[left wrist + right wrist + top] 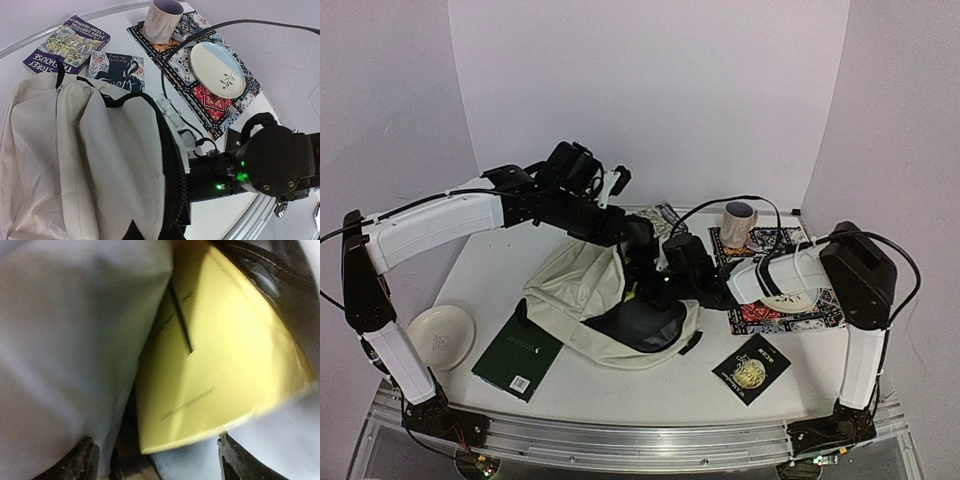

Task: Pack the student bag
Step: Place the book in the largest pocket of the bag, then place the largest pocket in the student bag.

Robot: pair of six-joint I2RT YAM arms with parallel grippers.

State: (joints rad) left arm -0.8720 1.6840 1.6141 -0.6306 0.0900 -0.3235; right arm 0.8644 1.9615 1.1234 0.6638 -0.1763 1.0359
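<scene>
Top external view: student bag [585, 300] slumped mid-table, both arms meeting at its open mouth.
White table [640, 390] stands in a pale, plain-walled booth [650, 100], with a metal rail [640, 440] along the near edge. The cream bag lies between a green book [518, 352] and cream plate [440, 335] on the left and a patterned mat [820, 318] on the right, which carries a mug [738, 222] and a second plate [217, 67]. A black book [752, 367] lies near the front, and two more books [67, 45] lie beyond the bag. Right gripper [160, 460] is inside the bag, fingers spread wide, with a yellow flat item [215, 365] ahead of them, seemingly unclamped. Left gripper [638, 250] sits at the bag's upper rim; whether it pinches cloth I cannot tell.
</scene>
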